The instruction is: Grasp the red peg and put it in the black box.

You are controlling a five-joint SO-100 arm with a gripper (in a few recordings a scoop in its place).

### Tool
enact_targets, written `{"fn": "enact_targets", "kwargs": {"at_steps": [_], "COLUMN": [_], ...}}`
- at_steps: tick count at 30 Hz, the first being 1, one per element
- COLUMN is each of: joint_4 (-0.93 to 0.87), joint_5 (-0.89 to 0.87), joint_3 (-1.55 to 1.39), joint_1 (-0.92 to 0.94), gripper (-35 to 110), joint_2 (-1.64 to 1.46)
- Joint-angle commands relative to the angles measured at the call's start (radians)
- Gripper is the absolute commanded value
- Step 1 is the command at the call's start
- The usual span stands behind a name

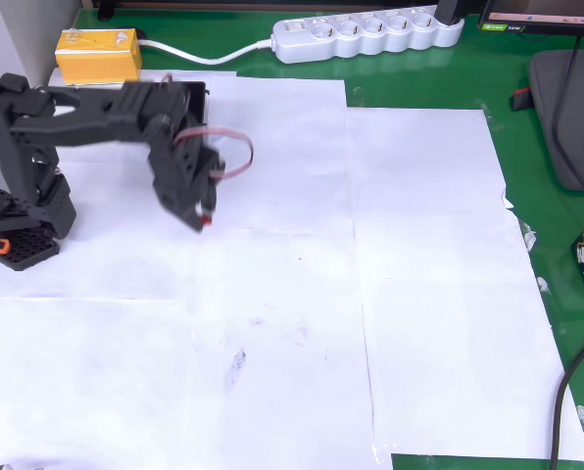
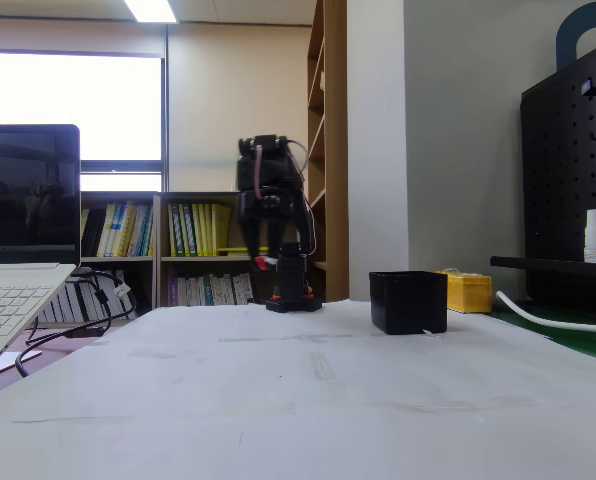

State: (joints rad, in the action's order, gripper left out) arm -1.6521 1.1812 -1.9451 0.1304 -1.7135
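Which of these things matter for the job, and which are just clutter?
For the job: red peg, held at the tip of the gripper; black box.
Lying about: yellow block, power strip, laptop.

No text, label or number is legible — all too small, too blurred.

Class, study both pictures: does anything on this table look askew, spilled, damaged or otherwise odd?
Nothing is spilled or broken. The white paper sheets covering the green table lie slightly askew, edges unaligned, with a grey smudge. The tiny dark red peg sits in the black pincer, off the table.
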Motion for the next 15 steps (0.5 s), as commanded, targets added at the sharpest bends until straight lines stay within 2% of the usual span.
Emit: {"fn": "enact_targets", "kwargs": {"at_steps": [1, 15], "joint_4": [-0.038, -0.040], "joint_5": [-0.061, -0.221], "joint_3": [-0.083, -0.035], "joint_1": [-0.101, -0.591], "gripper": [0, 0], "joint_2": [0.104, 0.127]}}
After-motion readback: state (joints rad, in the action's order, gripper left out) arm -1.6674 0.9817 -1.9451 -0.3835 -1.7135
